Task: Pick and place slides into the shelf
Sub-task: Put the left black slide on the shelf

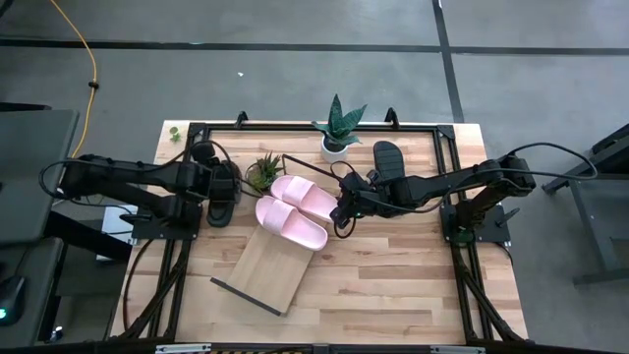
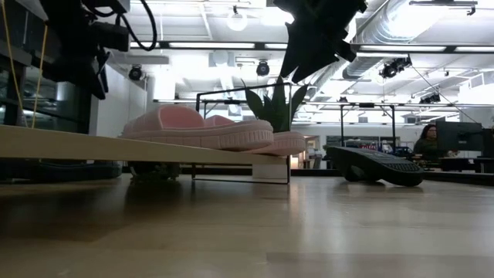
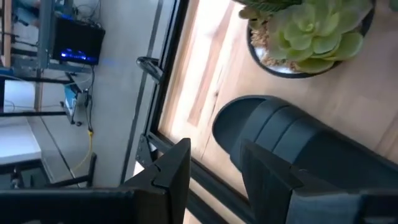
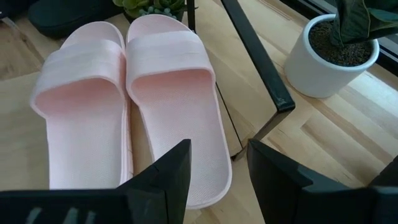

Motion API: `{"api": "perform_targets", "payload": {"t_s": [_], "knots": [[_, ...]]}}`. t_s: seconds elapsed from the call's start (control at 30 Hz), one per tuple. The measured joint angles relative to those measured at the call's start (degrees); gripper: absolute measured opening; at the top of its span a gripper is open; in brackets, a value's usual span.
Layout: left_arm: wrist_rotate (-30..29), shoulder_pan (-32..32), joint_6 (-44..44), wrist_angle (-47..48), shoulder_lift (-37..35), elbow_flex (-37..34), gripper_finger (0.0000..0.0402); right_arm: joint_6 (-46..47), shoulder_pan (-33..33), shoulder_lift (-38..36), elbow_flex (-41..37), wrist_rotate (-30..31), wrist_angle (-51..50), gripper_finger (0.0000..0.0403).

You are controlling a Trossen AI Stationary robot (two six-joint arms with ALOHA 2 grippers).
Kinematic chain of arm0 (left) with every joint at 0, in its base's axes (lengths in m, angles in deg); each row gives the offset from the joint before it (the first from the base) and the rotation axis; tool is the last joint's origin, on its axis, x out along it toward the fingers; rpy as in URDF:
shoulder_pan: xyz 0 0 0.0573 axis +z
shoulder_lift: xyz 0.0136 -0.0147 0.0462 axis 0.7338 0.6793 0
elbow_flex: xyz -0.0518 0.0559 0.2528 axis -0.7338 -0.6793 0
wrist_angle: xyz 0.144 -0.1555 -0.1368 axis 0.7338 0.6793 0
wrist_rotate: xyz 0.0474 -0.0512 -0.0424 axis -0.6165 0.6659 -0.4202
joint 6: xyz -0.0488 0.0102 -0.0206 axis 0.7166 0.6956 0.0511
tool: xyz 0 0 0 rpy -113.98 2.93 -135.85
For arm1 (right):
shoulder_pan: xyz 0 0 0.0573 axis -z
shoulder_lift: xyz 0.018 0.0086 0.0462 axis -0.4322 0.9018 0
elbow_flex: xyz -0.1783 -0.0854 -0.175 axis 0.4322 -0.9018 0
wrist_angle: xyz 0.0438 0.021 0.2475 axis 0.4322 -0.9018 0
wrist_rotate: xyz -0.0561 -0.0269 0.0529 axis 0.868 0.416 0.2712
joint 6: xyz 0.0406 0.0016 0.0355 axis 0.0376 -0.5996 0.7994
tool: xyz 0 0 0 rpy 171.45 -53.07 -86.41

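Note:
Two pale pink slides (image 1: 292, 211) lie side by side on the far end of the light-wood shelf (image 1: 260, 275), soles down; the low view shows them (image 2: 201, 130) on the raised board. My right gripper (image 4: 217, 177) is open and hovers above the heel end of the right-hand pink slide (image 4: 180, 112), clear of it in the low view (image 2: 312, 38). One black slide (image 1: 387, 159) lies on the table behind my right arm. The other black slide (image 3: 298, 146) lies at the table's left; my open left gripper (image 3: 214, 177) hangs over its end.
A snake plant in a white pot (image 1: 337, 136) stands at the far edge, and a small succulent (image 1: 263, 175) sits between the left black slide and the pink ones. The shelf's dark metal frame (image 4: 261, 81) runs beside the pink slides. A person (image 2: 428, 143) sits in the room beyond.

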Motion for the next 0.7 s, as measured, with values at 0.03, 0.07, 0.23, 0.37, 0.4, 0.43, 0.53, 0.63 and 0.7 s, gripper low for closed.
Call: {"api": "perform_targets", "payload": {"t_s": [0.03,0.07,0.23,0.37,0.4,0.43,0.53,0.63,0.7], "knots": [[-0.1,-0.3,-0.2,-0.2,0.0,-0.3,0.0126,0.2,0.0,0.0,0.0,0.0,0.0,0.0146],[-0.7,-0.5,-0.5,-0.3,0.0,-0.4,0.0126,0.4,0.0,0.0,0.0,0.0,0.0,0.0146],[-2.4,-1.5,-3.6,0.6,0.0,-2.2,0.0126,0.8,0.0,0.0,0.0,0.1,0.1,0.0146],[1.3,-1.5,-7.2,-0.8,0.0,-4.2,0.0126,1.2,0.0,0.0,0.0,1.5,0.2,0.0146],[1.8,-1.5,-8.2,-1.2,0.0,-4.4,0.0126,1.5,0.0,0.0,0.0,1.6,0.2,0.0146],[2.1,-1.5,-9.0,-1.7,0.0,-4.6,0.0126,1.5,0.0,0.0,0.0,1.7,0.2,0.0146],[2.1,-1.5,-11.4,-1.9,0.0,-5.0,0.0126,1.9,0.0,0.0,0.0,1.8,0.2,0.0146],[4.7,-1.5,-14.5,-2.6,0.0,-5.6,0.0126,1.9,0.0,0.0,0.0,2.8,0.2,0.0146],[8.1,-1.5,-15.7,-3.5,0.0,-6.4,0.0127,2.0,0.0,0.0,0.0,3.3,0.2,0.0146]]}}
